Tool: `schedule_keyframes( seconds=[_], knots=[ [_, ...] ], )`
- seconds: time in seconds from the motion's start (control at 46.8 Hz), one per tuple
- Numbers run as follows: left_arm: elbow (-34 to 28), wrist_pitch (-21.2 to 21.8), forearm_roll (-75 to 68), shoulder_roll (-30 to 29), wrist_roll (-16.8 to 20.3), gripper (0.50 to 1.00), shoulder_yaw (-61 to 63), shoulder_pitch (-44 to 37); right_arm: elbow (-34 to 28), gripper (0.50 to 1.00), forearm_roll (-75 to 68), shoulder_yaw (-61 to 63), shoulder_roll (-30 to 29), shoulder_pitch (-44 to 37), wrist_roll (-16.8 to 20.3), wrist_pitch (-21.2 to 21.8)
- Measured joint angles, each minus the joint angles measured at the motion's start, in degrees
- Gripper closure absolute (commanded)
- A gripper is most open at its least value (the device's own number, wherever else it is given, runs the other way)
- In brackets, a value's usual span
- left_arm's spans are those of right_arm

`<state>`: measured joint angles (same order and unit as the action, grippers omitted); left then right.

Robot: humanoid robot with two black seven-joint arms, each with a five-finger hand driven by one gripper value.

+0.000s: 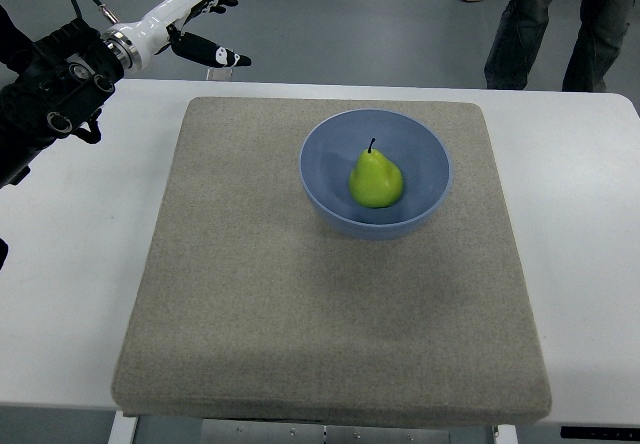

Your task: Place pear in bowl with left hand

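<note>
The grey felt mat (330,294) covers most of the white table (70,294). On its far half stands the blue bowl (322,179), and the green pear (377,179) sits upright inside it, stem up. The left hand (205,19) hovers at the table's far left edge, fingers spread and empty. The placing looks done; what remains is probably only drawing the arm clear. No readable writing shows anywhere.

The pear (376,179) sits in the blue bowl (322,144); my left hand (195,14) hovers empty, fingers spread, at ten o'clock from it.
</note>
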<state>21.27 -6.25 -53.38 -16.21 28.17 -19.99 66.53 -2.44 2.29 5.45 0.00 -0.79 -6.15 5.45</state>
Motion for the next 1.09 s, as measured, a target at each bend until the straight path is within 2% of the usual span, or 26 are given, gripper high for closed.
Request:
schedule_keyframes(
  seconds=[0.107,0.342,0.535,0.791,0.941,1.09],
  knots=[
    [-0.93,0.01,4.06,0.04,-0.95,0.574,-0.1,-0.08,-0.01,0.574,0.0,0.0,0.0,0.0,0.0,0.0],
    [-1.55,0.11,16.45,0.55,-5.7,0.576,-0.2,-1.75,-0.02,0.574,0.0,0.0,0.0,0.0,0.0,0.0],
    [-1.58,3.26,28.14,1.25,-9.45,0.581,-0.17,-2.41,-0.02,0.574,0.0,0.0,0.0,0.0,0.0,0.0],
    [-1.92,3.22,41.22,2.4,-9.79,0.581,-0.32,-4.33,-0.02,0.574,0.0,0.0,0.0,0.0,0.0,0.0],
    [-1.89,0.75,47.19,2.59,-9.53,0.581,-0.93,-5.9,-0.02,0.574,0.0,0.0,0.0,0.0,0.0,0.0],
    [-3.06,-6.48,51.93,2.85,-8.76,0.581,-3.54,-7.78,-0.01,0.574,0.0,0.0,0.0,-0.01,0.0,0.0]
  ],
)
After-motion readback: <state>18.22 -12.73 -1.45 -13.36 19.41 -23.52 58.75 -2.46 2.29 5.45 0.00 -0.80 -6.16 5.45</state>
